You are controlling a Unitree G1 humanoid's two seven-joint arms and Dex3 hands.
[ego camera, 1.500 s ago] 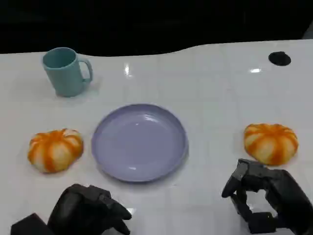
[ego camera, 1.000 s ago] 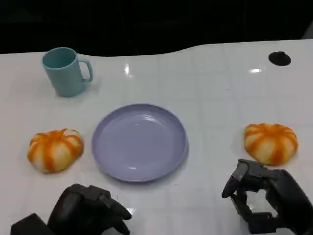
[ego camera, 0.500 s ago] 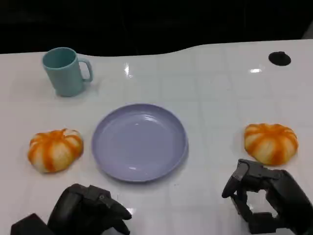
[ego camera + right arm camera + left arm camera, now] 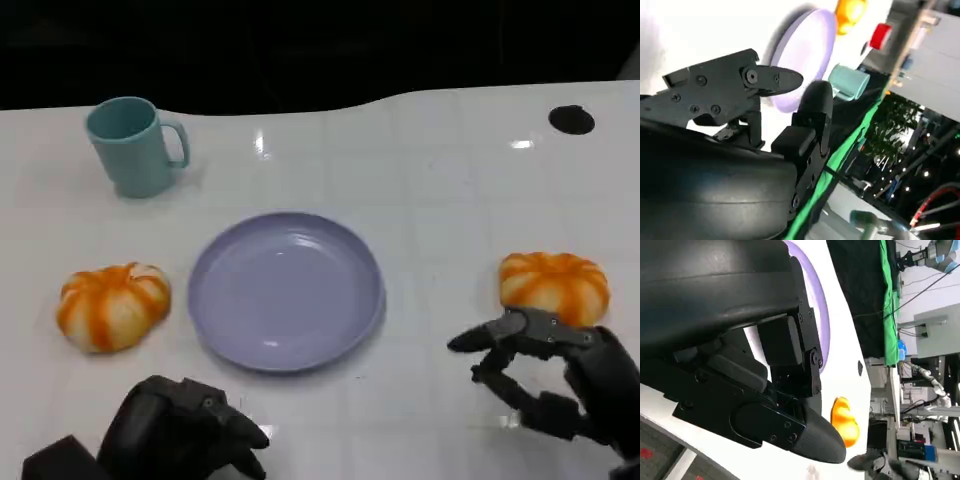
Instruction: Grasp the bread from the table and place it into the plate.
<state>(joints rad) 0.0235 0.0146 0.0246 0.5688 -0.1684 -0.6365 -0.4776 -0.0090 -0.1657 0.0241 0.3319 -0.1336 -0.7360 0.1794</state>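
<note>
Since half a second ago the right hand [image 4: 560,385] has opened: its fingers [image 4: 480,340], then curled in a tight hook below the right bread [image 4: 555,287], now stretch apart and point toward the plate [image 4: 286,290], with the upper ones lying just below the bread's near edge. Whether they touch it cannot be told. The hand holds nothing.

The left hand [image 4: 180,430] sits where it was, low at the near edge of the desk [image 4: 440,190], its fingers bunched inward on nothing.

Both breads rest on the desk as before. The left bread [image 4: 112,305] lies just left of the plate, apart from it; the right one lies well to the plate's right. The plate stands between them with nothing on it. A mug [image 4: 135,145] stands upright beyond the left bread, handle toward the right. A small dark disc [image 4: 571,119] lies at the far right of the desk.

In the left wrist view the plate's rim [image 4: 822,315] curves past the hand's shell, and the right bread [image 4: 845,422] shows beyond. In the right wrist view the plate [image 4: 805,55], the left bread [image 4: 850,12] and the mug [image 4: 847,82] appear past the fingers.
</note>
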